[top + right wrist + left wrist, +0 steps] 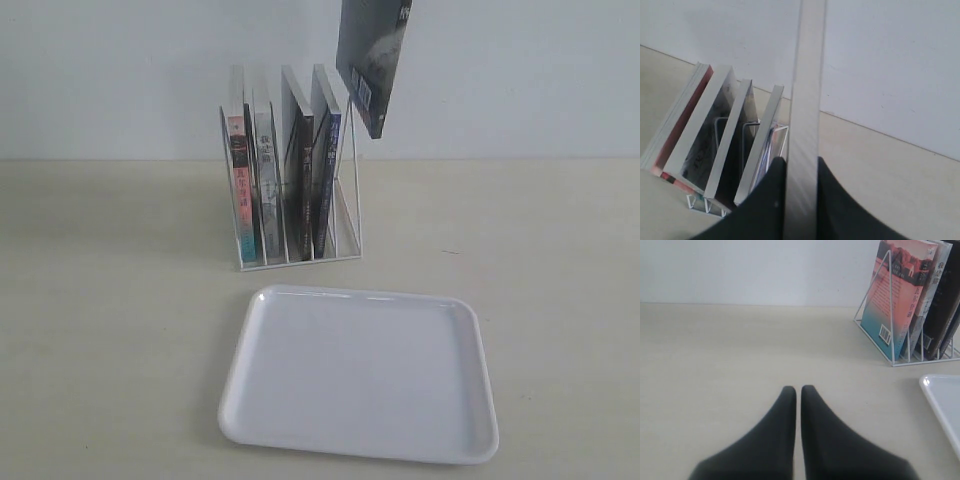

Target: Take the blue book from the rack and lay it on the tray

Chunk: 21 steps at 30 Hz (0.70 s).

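Right gripper (pixel 801 162) clamped on edge of dark book (pixel 372 60), which hangs upright above rack (pixel 300 262), clear of dividers. Blue book (pixel 328 170) apparently in rack beside empty end slot; identity unsure. Tray (pixel 360 370) in front. Left gripper (pixel 798 390) together, idle.

Book spines (pixel 268 170) in the rack (pixel 300 262) bear characters too blurred to read.

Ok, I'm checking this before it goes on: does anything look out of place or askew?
A dark-covered book hangs tilted above the rack, clamped in the right gripper, while a blue-spined book stands in the rack. Odd, if blue was wanted.
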Each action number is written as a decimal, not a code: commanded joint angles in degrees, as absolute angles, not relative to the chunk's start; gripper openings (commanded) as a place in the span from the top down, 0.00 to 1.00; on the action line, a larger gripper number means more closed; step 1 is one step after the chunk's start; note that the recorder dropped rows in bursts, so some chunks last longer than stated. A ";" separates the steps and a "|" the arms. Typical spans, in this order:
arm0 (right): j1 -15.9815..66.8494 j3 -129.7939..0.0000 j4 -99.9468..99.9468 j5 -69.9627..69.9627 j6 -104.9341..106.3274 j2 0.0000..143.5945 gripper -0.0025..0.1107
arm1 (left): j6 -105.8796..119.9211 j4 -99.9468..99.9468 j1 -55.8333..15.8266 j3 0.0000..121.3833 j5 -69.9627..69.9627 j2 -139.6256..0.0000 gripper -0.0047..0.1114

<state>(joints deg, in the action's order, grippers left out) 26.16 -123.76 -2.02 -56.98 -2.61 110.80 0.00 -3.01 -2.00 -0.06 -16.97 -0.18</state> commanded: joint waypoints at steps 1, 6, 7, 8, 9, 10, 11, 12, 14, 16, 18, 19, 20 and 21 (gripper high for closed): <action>25.73 -124.08 -2.91 -57.25 -2.68 110.36 0.98 | 0.00 -3.24 -1.89 0.00 -16.72 0.00 0.92; 25.73 -124.08 -3.29 -58.74 -2.68 106.42 0.98 | 0.00 -3.24 -1.89 0.00 -16.72 0.00 0.92; 25.73 -124.08 -3.29 -58.90 -2.68 105.39 0.98 | 0.00 -3.24 -1.89 0.00 -16.72 0.00 0.92; 25.73 -124.08 -3.29 -59.01 -2.68 104.66 0.98 | 0.00 -3.24 -1.89 0.00 -16.72 0.00 0.92; 25.73 -124.08 -3.29 -59.01 -2.68 103.78 0.98 | 0.00 -3.24 -1.89 0.00 -16.72 0.00 0.92; 25.73 -124.08 -3.29 -59.01 -2.68 103.08 0.98 | 0.00 -3.24 -1.89 0.00 -16.72 0.00 0.92; 25.73 -124.08 -3.29 -59.19 -2.68 102.62 0.98 | 0.00 -3.24 -1.89 0.00 -16.72 0.00 0.92; 25.73 -124.08 -3.17 -59.43 -2.68 102.37 0.98 | 0.00 -3.24 -1.89 0.00 -16.72 0.00 0.92; 25.73 -124.08 -2.14 -60.59 -2.68 102.37 0.98 | 0.00 -3.24 -1.89 0.00 -16.72 0.00 0.92; 25.84 -123.96 -0.91 -61.03 -2.23 103.60 0.98 | 0.00 -3.24 -1.89 0.00 -16.72 0.00 0.92; 25.84 -123.96 0.37 -60.46 -1.30 104.94 0.98 | 0.00 -3.24 -1.89 0.00 -16.72 0.00 0.92; 25.84 -123.96 1.09 -59.97 -1.30 105.78 0.98 | 0.00 -3.24 -1.89 0.00 -16.72 0.00 0.92; 25.84 -123.96 1.43 -59.36 -1.30 106.43 0.98 | 0.00 -3.24 -1.89 0.00 -16.72 0.00 0.92; 25.84 -123.96 2.01 -58.91 -1.30 107.48 0.98 | 0.00 -3.24 -1.89 0.00 -16.72 0.00 0.92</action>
